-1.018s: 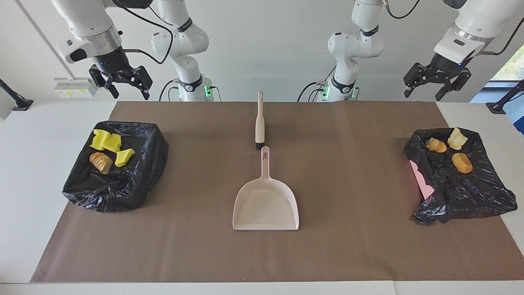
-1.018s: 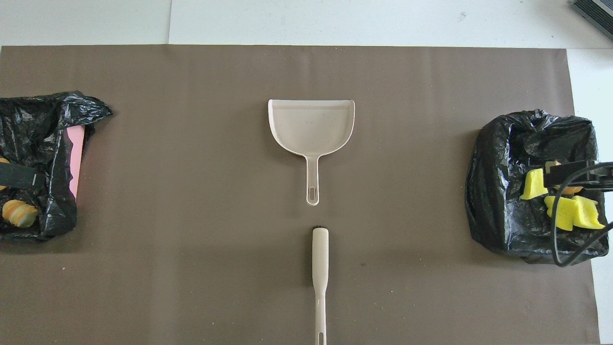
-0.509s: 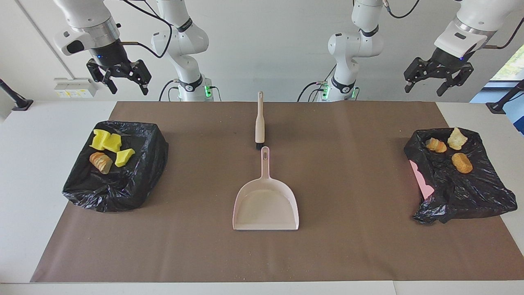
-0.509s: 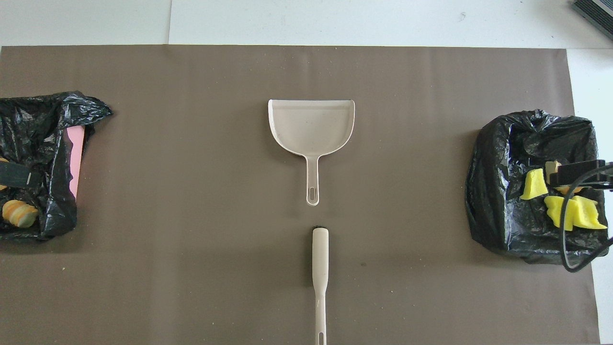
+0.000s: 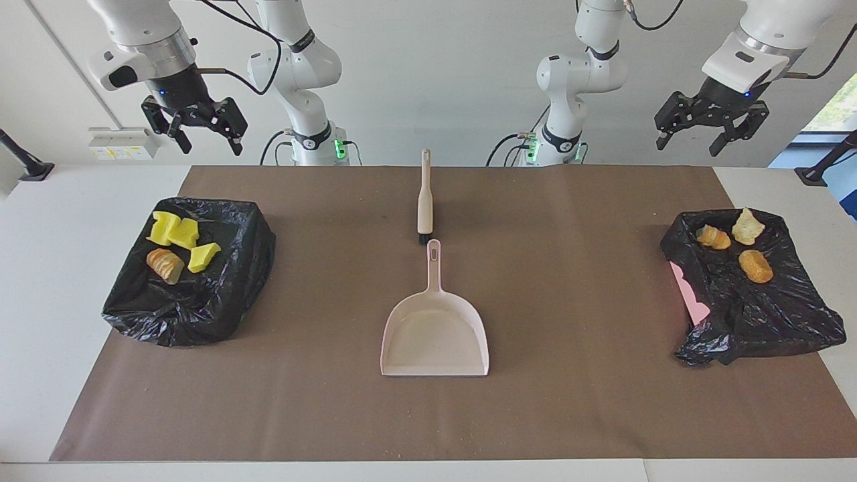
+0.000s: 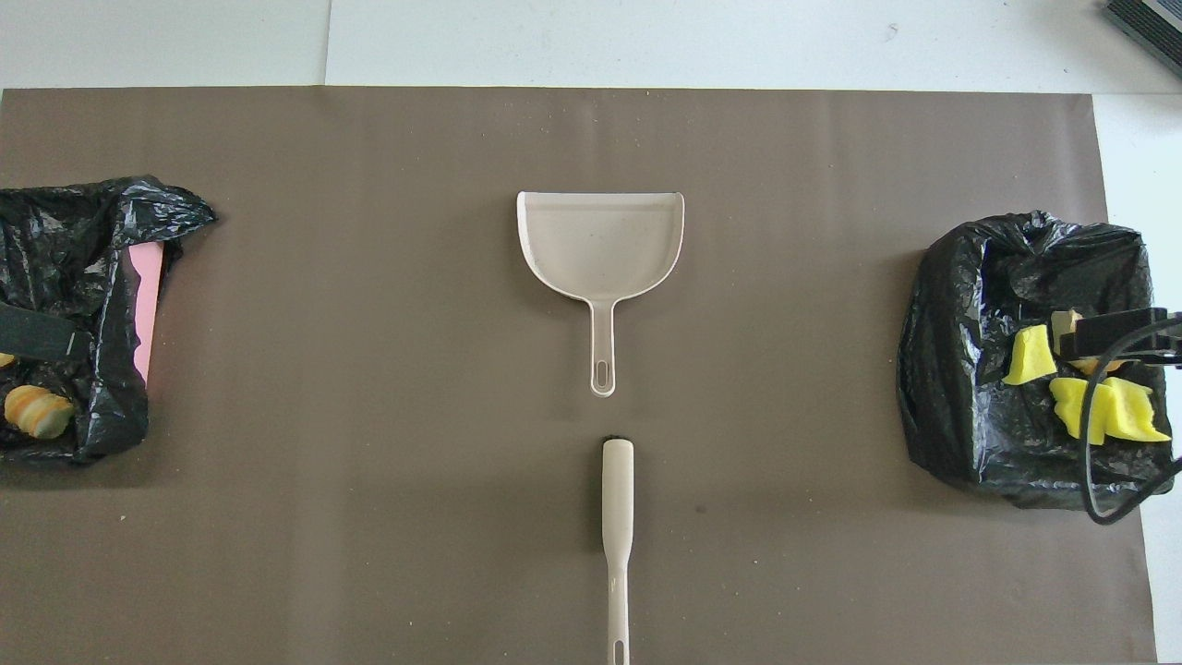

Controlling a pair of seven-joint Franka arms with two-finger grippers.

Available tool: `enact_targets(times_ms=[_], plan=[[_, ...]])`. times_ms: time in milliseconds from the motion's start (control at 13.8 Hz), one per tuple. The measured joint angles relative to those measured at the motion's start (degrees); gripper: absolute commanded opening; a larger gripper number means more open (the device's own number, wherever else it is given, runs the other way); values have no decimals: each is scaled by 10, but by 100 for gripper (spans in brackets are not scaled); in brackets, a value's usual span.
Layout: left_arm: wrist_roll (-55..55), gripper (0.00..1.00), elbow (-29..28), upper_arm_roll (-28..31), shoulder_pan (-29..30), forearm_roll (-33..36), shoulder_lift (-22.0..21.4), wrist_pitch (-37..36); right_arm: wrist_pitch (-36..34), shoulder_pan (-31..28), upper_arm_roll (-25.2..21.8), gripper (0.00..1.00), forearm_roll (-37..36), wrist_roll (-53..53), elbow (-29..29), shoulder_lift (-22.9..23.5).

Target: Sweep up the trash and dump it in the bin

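Observation:
The trash lies in two black-bagged bins. The bin (image 5: 194, 314) (image 6: 960, 369) at the right arm's end holds three yellow pieces (image 5: 175, 231) (image 6: 1108, 411) and a bread chunk (image 5: 165, 265). Three bread chunks (image 5: 755, 266) rest on the bin (image 5: 756, 321) (image 6: 83, 268) at the left arm's end. A beige dustpan (image 5: 434, 338) (image 6: 600, 235) lies mid-mat, with the brush (image 5: 424, 201) (image 6: 617, 517) nearer the robots. My right gripper (image 5: 207, 142) hangs open and empty, high over its bin's edge. My left gripper (image 5: 688, 142) is open and empty too, high over the mat near its bin.
A brown mat (image 5: 576, 402) speckled with fine crumbs covers most of the white table (image 5: 40, 301). A pink wall (image 5: 689, 294) (image 6: 146, 305) shows where the bag at the left arm's end has slipped. Cables hang from both arms.
Both grippers have risen a little above their bins. Dustpan, brush and trash have not moved.

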Motion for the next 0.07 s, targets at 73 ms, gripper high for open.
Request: enact_targets(times_ms=[73], plan=[[0, 100, 0, 0, 0, 0, 0, 0, 0, 0, 0, 100, 0, 0, 0, 0]])
